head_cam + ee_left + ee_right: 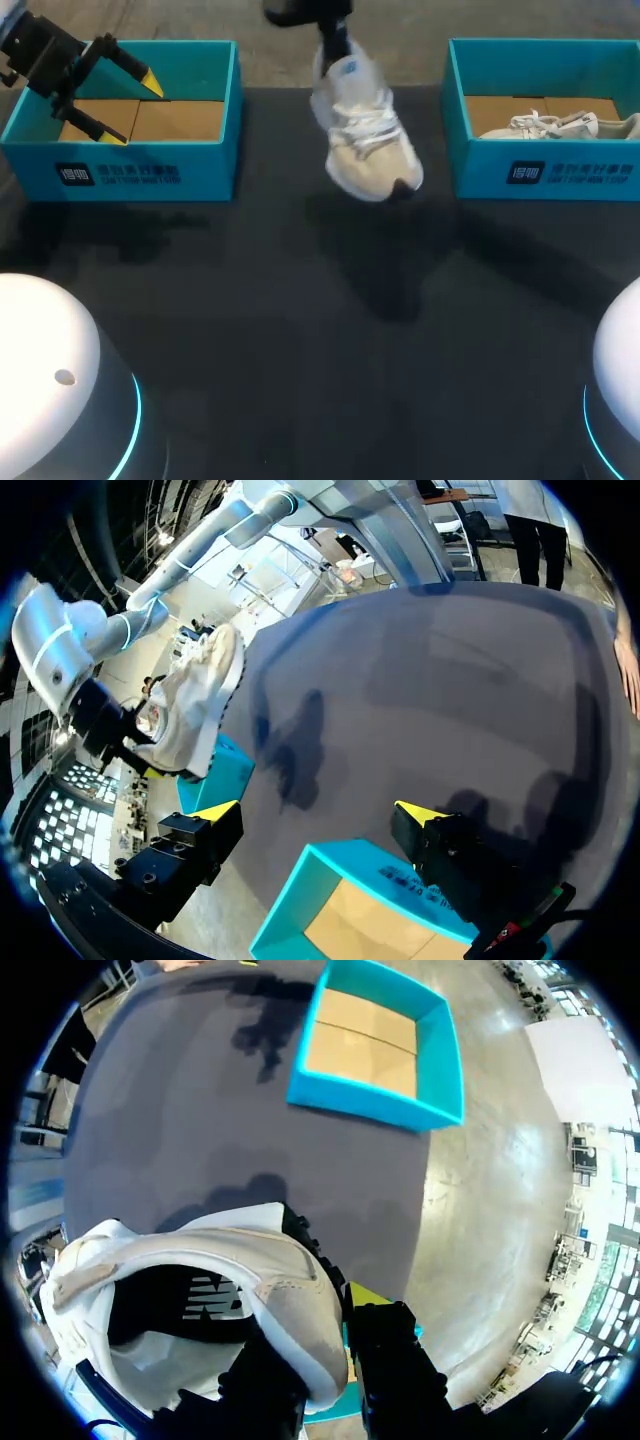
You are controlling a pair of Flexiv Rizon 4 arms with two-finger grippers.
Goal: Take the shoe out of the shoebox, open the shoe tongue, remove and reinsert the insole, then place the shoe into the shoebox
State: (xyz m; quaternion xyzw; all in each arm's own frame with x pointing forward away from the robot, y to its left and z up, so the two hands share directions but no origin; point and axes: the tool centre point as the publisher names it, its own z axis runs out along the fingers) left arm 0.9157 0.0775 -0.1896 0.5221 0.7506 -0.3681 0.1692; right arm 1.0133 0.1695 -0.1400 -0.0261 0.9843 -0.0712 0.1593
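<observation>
A white sneaker [365,140] hangs in the air over the table's far middle, toe pointing down toward me. My right gripper [335,45] is shut on its heel collar. In the right wrist view the gripper [325,1350] has one finger inside the sneaker [200,1290] and the other outside its heel. My left gripper [132,108] stands open and empty above the left teal shoebox [120,170], which shows only bare cardboard. The left wrist view shows the open gripper [318,815] over that shoebox [300,900], with the held sneaker [195,715] far off.
A second teal shoebox [545,175] stands at the far right with another white sneaker [560,125] lying in it. The dark tabletop [320,330] stretches between and in front of the two boxes.
</observation>
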